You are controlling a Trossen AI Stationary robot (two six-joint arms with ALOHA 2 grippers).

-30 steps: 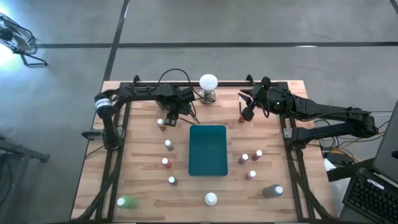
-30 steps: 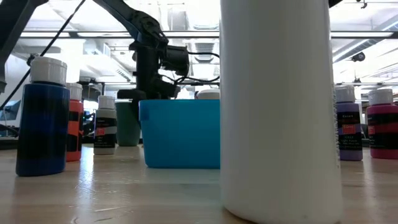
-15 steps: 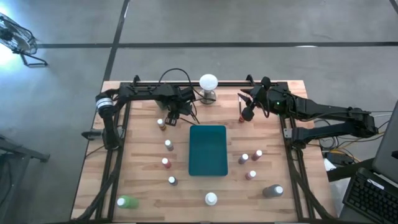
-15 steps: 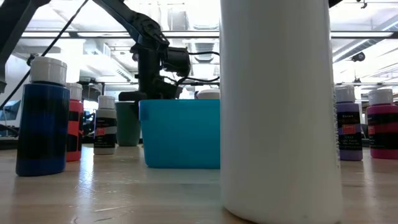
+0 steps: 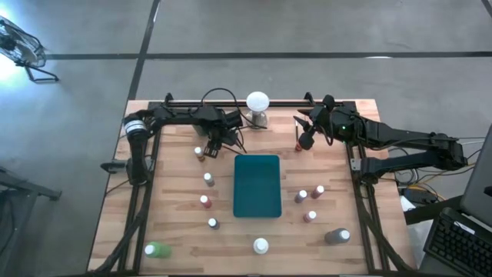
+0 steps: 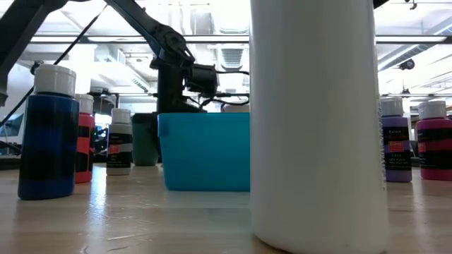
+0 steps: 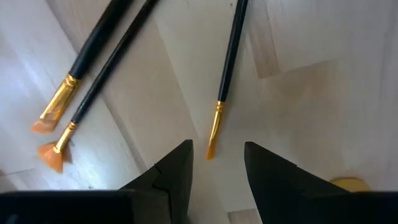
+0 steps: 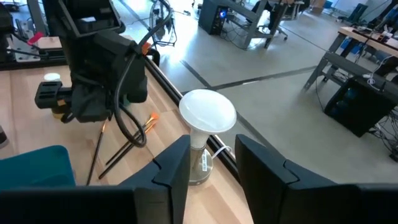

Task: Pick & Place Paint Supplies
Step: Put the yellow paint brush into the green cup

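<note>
Three thin brushes lie flat on the wood beyond the teal tray's [image 5: 257, 185] far left corner: a pair [image 7: 87, 81] and a single one [image 7: 227, 68]. My left gripper [image 7: 217, 163] points straight down, open, just above the single brush's orange bristle tip [image 7: 211, 146] and not touching it; in the high view my left gripper [image 5: 217, 143] is there. My right gripper [image 8: 211, 160] hangs high at the far right [image 5: 304, 139], open and empty. Small white-capped bottles stand left [image 5: 205, 201] and right [image 5: 310, 216] of the tray.
A white ball on a metal base [image 5: 257, 101] stands at the far edge, between the arms. A brown bottle [image 5: 199, 152] stands close to my left gripper. A green bottle [image 5: 156, 248], a white one [image 5: 261, 245] and a grey one [image 5: 337, 236] stand along the near edge.
My left gripper has sunk a little toward the brushes, still pointing down. The brushes, the bottles and my right arm have kept their places.
</note>
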